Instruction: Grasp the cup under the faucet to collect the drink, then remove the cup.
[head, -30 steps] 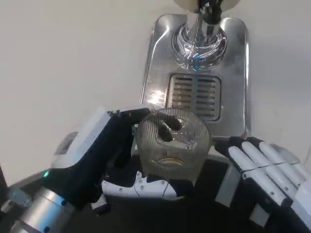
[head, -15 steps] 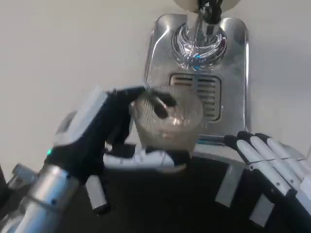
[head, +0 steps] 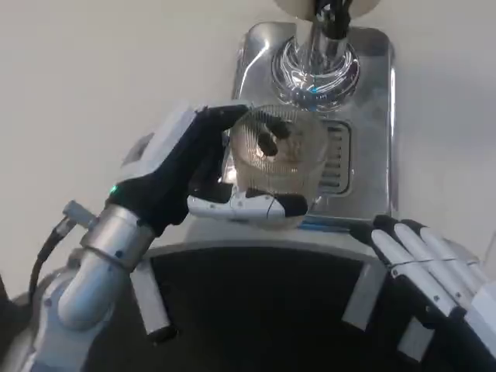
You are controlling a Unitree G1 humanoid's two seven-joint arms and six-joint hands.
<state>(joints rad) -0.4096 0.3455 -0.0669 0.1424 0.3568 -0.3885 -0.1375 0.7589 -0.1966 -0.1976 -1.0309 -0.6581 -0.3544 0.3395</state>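
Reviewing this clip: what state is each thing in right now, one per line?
cup: upright, held over the drain grate, short of the faucet
left robot hand: grips the cup
right robot hand: holds nothing, fingers straight
faucet: no stream visible
drip tray: flat on the table
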